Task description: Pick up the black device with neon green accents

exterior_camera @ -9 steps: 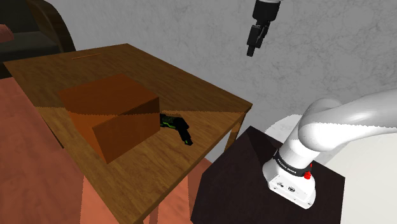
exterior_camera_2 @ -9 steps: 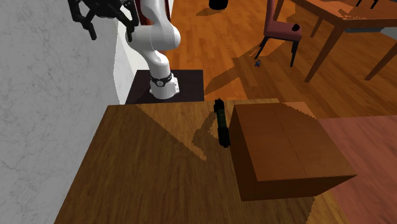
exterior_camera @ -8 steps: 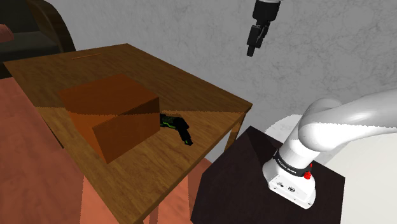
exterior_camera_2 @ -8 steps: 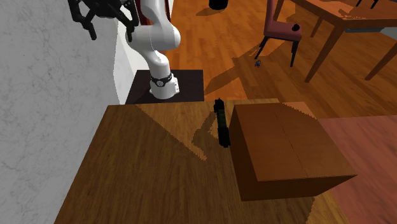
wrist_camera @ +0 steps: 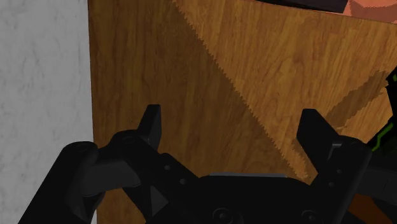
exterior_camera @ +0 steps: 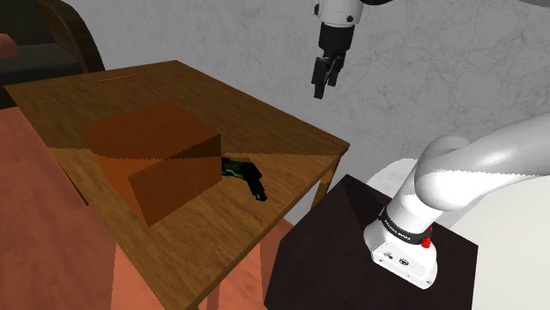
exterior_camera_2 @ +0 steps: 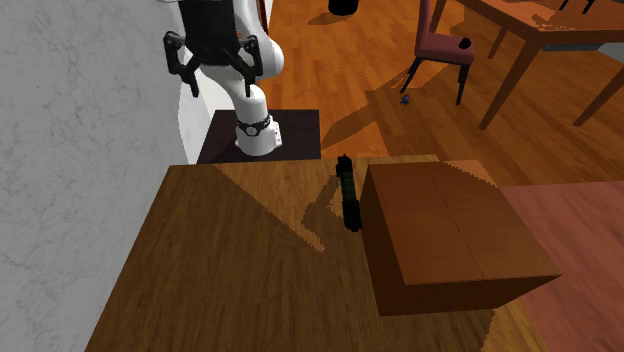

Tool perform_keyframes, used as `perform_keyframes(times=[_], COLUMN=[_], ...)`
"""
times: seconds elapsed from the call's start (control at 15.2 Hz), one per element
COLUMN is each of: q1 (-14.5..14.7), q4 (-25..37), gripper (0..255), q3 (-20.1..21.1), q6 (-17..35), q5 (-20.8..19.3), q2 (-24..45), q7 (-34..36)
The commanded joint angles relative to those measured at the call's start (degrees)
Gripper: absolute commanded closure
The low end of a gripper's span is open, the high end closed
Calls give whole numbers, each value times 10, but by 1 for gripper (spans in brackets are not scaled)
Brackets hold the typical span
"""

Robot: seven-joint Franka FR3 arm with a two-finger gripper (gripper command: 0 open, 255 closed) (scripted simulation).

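Gripper (exterior_camera: 319,91) has shifted toward the shoulder view's left and dropped lower since 0.6 s ago, and the second exterior view shows it lower too, now in front of the white arm. Device and box unchanged.

- Gripper: fingers spread wide, nothing between them. It hangs well above the wooden table (exterior_camera: 273,123), near the edge by the grey wall. Wrist view: both fingertips (wrist_camera: 151,114) stand far apart over bare tabletop.
- Black device with neon green accents (exterior_camera: 247,174): stands on its edge on the table, just beside the brown box (exterior_camera: 150,154), on the side toward the stand (exterior_camera: 344,255). Its box end sits in shadow, so contact with the box cannot be told.
- Second exterior view: device (exterior_camera_2: 347,195) reads as a thin dark bar along the box wall (exterior_camera_2: 450,235) and its green is hard to make out.
- Wrist view: device (wrist_camera: 392,105) is cut off at the frame edge, with a sliver of black and a green line showing.
- Arm's upper links are cut off at the shoulder view's top edge.
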Motion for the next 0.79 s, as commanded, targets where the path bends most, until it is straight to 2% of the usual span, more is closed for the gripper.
perform_keyframes(times=[0.0,0.73], q1=[6,41], q4=[-1,31], gripper=[0,0], q3=[16,107], q6=[17,112], q5=[13,64], q2=[23,183], q7=[20,133])
